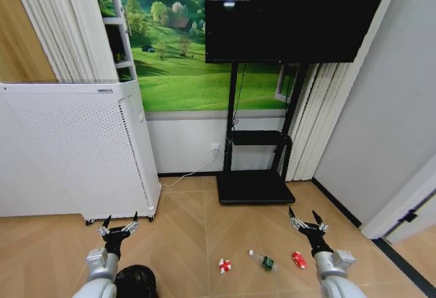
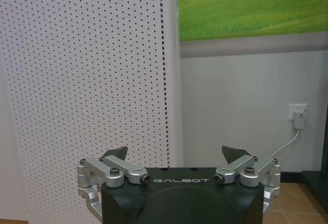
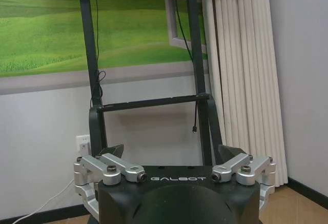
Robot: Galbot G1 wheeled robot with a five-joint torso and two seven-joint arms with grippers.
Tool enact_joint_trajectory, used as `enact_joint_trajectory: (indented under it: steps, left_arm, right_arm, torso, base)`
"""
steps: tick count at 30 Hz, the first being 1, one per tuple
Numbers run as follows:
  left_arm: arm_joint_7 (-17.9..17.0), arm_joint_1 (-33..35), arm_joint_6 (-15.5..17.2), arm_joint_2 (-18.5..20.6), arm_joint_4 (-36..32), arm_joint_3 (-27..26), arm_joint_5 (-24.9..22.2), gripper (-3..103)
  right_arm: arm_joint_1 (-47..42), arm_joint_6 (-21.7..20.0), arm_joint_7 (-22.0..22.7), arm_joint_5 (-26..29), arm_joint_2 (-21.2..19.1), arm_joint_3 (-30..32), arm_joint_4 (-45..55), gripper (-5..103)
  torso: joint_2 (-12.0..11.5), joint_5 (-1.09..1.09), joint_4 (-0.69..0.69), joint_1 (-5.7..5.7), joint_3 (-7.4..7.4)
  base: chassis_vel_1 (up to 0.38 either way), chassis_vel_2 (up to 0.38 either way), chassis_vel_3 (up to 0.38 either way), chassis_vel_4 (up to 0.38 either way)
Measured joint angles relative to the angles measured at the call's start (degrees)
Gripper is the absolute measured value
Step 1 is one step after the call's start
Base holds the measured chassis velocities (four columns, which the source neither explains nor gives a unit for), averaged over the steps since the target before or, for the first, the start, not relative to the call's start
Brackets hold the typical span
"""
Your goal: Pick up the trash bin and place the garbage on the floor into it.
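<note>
Both sets of jaws stand wide and hold nothing. The left gripper [image 1: 120, 228] hangs beyond the trash bin [image 1: 136, 281], near the white cabinet [image 1: 82, 148]. The right gripper [image 1: 308, 222] hovers just beyond the flattened red piece [image 1: 298, 260]; the bottle [image 1: 263, 261] and crumpled wrapper [image 1: 225, 265] lie on the floor [image 1: 197, 230] to its left.

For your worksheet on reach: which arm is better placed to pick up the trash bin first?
Probably the left. The trash bin sits closer to the left gripper, which is open and empty. The right gripper hangs over the garbage side.
</note>
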Motion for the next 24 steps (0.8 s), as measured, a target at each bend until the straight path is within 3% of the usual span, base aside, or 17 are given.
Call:
enact_joint_trajectory:
  steps: [24]
  left_arm:
    - [0.2,-0.2,-0.2,0.1,0.3,-0.2,0.1,100]
  right_arm:
    - [-0.3,0.0,0.0,-0.2,0.0,0.3,0.5,100]
  torso:
    - [-5.5,0.00,0.00,-1.95,-3.57]
  base:
    - [0.000,0.000,0.000,0.000]
